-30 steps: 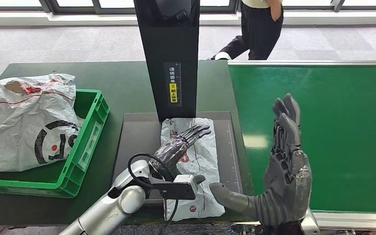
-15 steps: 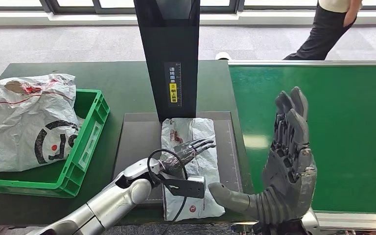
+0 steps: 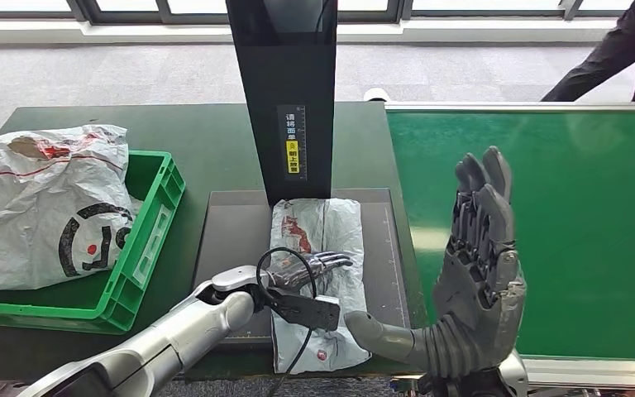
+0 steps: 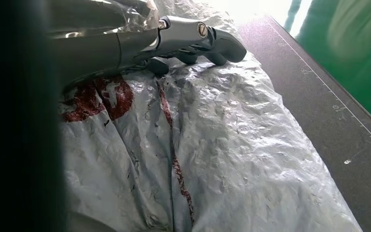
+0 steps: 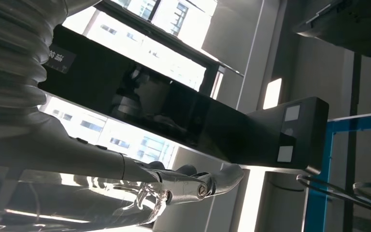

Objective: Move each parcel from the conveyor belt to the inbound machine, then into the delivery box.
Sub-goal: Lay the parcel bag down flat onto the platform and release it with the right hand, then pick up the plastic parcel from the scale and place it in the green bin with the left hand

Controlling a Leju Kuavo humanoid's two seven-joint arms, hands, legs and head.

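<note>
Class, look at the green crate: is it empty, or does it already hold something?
Not empty. The green crate holds a large crumpled white parcel bag that spills over its far and left rims.

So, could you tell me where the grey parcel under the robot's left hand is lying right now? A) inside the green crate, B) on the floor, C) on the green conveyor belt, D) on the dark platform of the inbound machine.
D: the grey parcel lies flat on the dark platform at the foot of the machine's black column, with the left hand resting on top of it.
</note>
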